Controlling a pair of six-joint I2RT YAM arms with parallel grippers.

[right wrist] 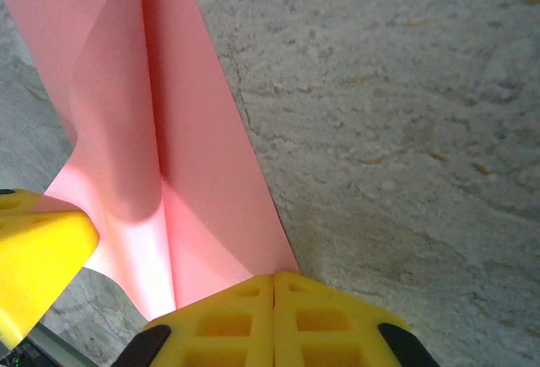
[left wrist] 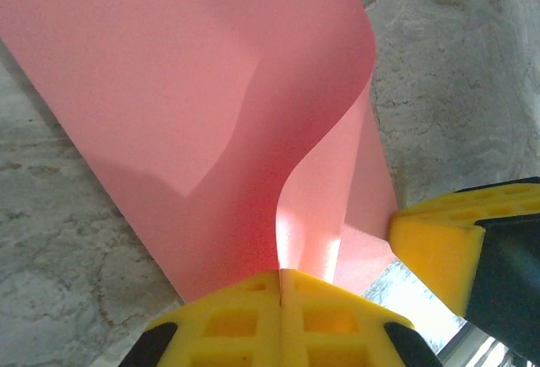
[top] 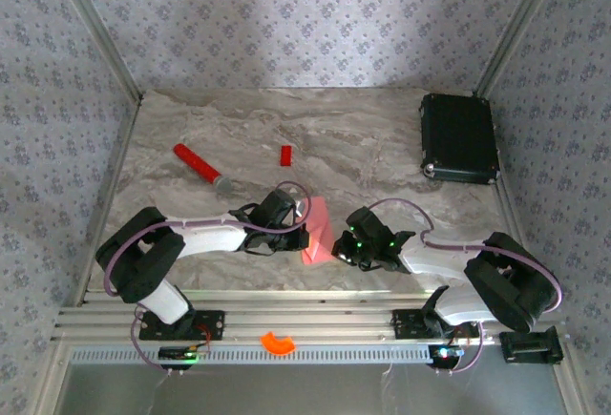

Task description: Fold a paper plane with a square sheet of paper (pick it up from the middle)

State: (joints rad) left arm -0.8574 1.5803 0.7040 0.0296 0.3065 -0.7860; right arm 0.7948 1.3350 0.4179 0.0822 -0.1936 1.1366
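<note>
The square sheet of paper (top: pixel 316 232), salmon pink, stands lifted and bent between both grippers near the table's front edge. My left gripper (top: pixel 300 237) is shut on it from the left. In the left wrist view the paper (left wrist: pixel 194 105) curves up out of the closed jaws (left wrist: pixel 280 276). From the right, my right gripper (top: pixel 340 245) is shut on the sheet's lower edge. Its wrist view shows the paper (right wrist: pixel 202 173), creased lengthwise, running into the closed jaws (right wrist: pixel 274 278). Each wrist view catches the other gripper's yellow finger (left wrist: pixel 439 245) (right wrist: pixel 38 253) close by.
A black case (top: pixel 460 138) lies at the back right. A red stick with a grey tip (top: pixel 200 167) and a small red block (top: pixel 285 155) lie behind the grippers. An orange piece (top: pixel 279 342) sits on the front rail.
</note>
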